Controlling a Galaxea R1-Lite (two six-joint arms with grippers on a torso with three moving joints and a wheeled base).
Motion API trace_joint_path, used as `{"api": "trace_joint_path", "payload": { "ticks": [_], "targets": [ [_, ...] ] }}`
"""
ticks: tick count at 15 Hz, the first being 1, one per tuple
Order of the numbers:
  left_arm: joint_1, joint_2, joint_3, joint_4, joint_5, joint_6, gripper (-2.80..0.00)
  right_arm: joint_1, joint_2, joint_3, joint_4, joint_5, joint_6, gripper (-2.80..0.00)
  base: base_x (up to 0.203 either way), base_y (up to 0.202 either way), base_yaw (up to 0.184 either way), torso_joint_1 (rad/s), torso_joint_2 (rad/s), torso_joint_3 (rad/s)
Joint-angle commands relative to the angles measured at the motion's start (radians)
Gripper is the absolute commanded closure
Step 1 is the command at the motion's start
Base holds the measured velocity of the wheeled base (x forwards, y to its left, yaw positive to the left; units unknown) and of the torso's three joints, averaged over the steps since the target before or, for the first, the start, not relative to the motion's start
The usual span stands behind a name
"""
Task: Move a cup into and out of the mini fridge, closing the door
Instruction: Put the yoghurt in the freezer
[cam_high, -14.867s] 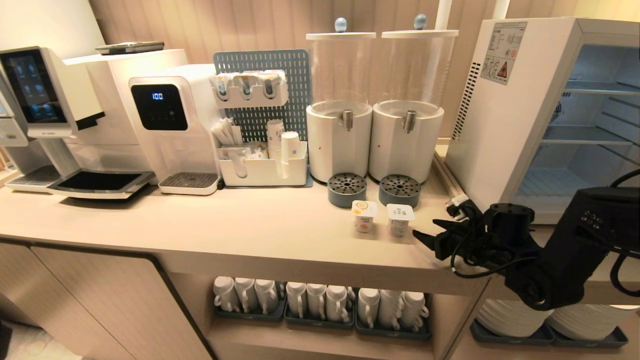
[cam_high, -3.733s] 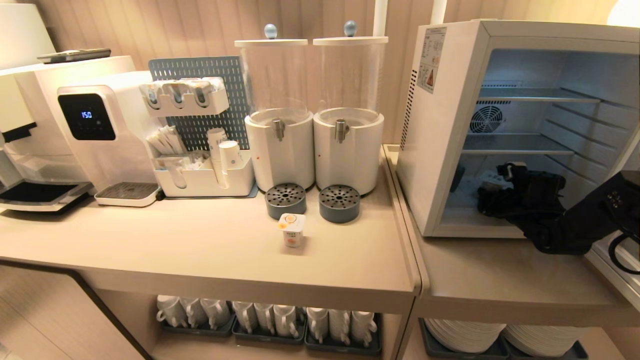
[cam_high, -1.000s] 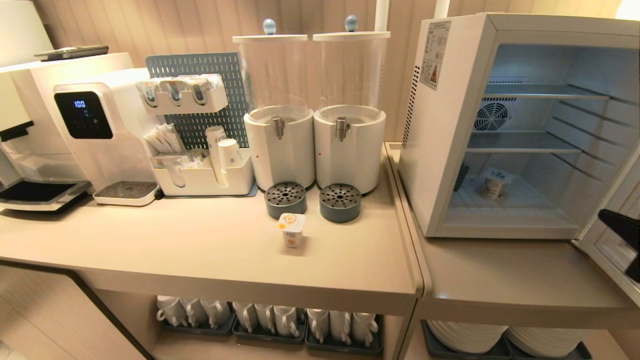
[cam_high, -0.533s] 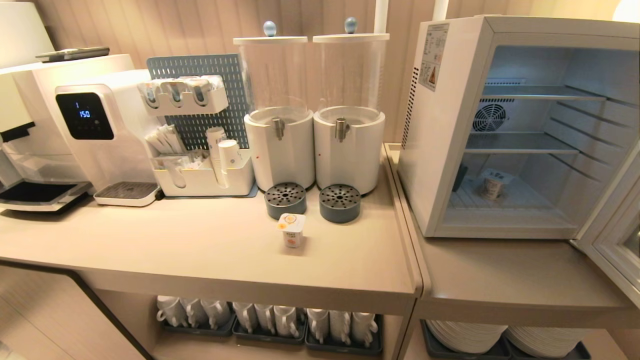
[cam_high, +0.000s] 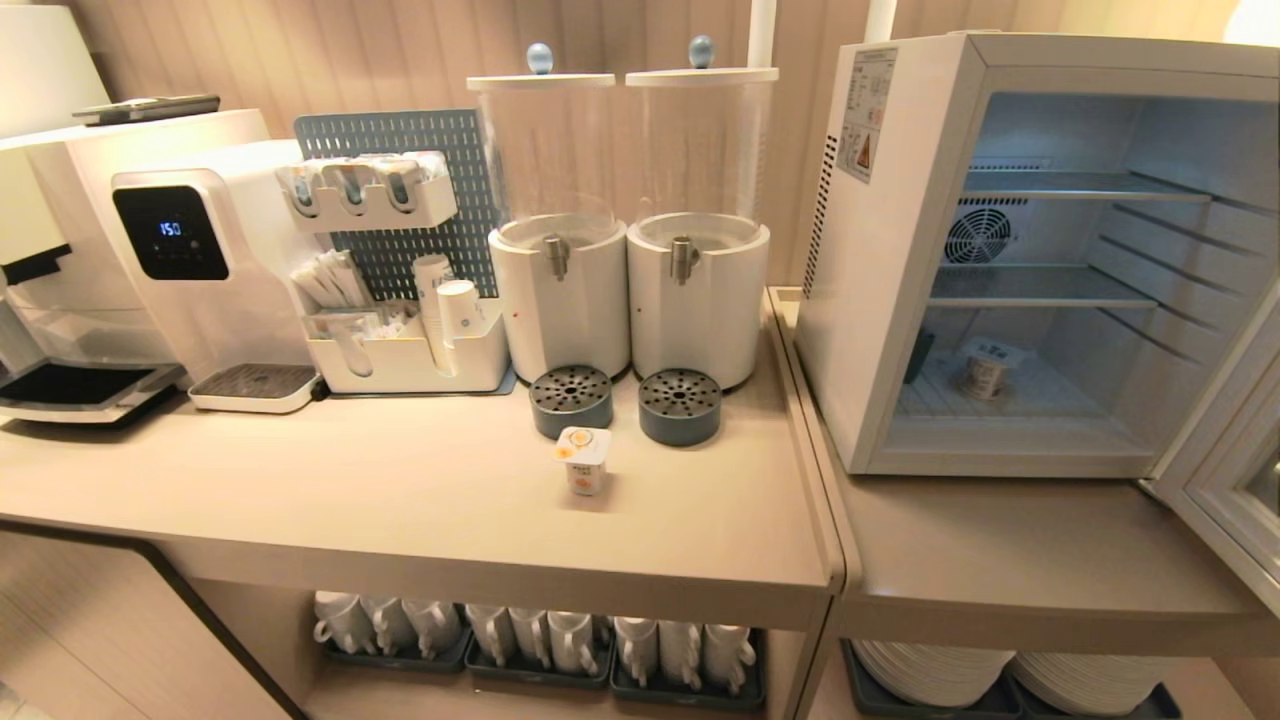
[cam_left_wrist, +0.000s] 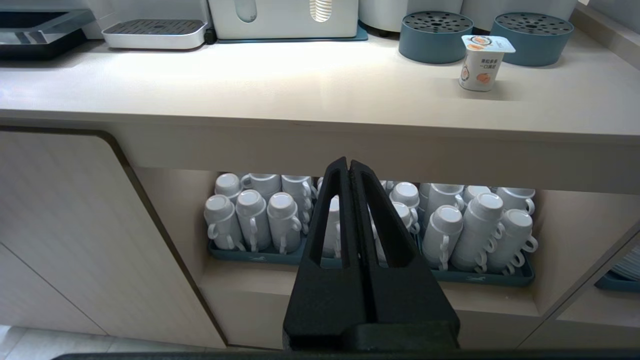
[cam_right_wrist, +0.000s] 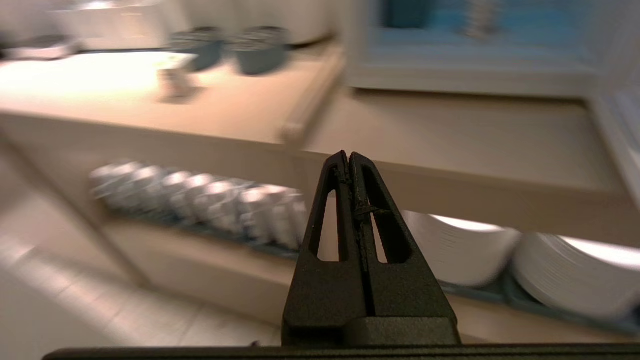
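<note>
The white mini fridge (cam_high: 900, 250) stands open on the right counter, its door (cam_high: 1225, 470) swung out at the right edge of the head view. A small cup (cam_high: 985, 368) with a white lid sits on the fridge's bottom shelf. A second cup (cam_high: 583, 460) with an orange lid (cam_left_wrist: 484, 65) stands on the left counter. Neither arm shows in the head view. My left gripper (cam_left_wrist: 348, 162) is shut and empty, below the counter edge facing the mugs. My right gripper (cam_right_wrist: 348, 155) is shut and empty, low in front of the right counter's edge.
Two white drink dispensers (cam_high: 630, 290) with grey drip cups (cam_high: 680, 405) stand behind the orange-lidded cup. A water machine (cam_high: 200, 260) and a cup organiser (cam_high: 410, 350) stand further left. White mugs (cam_high: 540, 640) and stacked plates (cam_high: 1010, 670) fill the shelf underneath.
The right arm's dark tip, seen by the door at the right edge earlier, has moved out of the head view. The cup stays on the fridge's bottom shelf.
</note>
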Motion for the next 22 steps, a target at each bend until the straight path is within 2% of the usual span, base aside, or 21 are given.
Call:
{"api": "trace_joint_path", "payload": {
  "ticks": [1,3,4,6,18,22],
  "targets": [
    [0.001,0.001,0.002,0.0,0.0,0.0,0.0,-0.006,-0.06,0.162,-0.131,-0.098,-0.004,0.0,0.0,0.0,0.0,0.0,0.0,0.0],
    [0.001,0.001,0.002,0.0,0.0,0.0,0.0,-0.008,-0.058,0.342,-0.382,-0.162,-0.029,0.0,0.0,0.0,0.0,0.0,0.0,0.0],
    [0.001,0.001,0.002,0.0,0.0,0.001,0.0,-0.008,-0.057,0.374,-0.413,-0.192,-0.033,0.0,0.0,0.0,0.0,0.0,0.0,0.0],
    [0.001,0.001,0.002,0.0,0.0,0.001,0.0,-0.01,-0.056,0.363,-0.413,-0.237,-0.042,0.0,0.002,0.043,-0.002,0.001,0.0,0.004],
    [0.001,0.001,0.002,0.0,0.0,0.0,0.0,-0.01,-0.056,0.363,-0.413,-0.237,-0.039,0.0,0.0,0.178,-0.003,0.004,0.0,0.003],
    [0.001,0.001,0.002,0.0,0.0,0.0,0.0,-0.01,-0.055,0.363,-0.411,-0.237,-0.039,0.0,0.0,0.098,-0.051,0.003,0.0,0.003]
  ]
}}
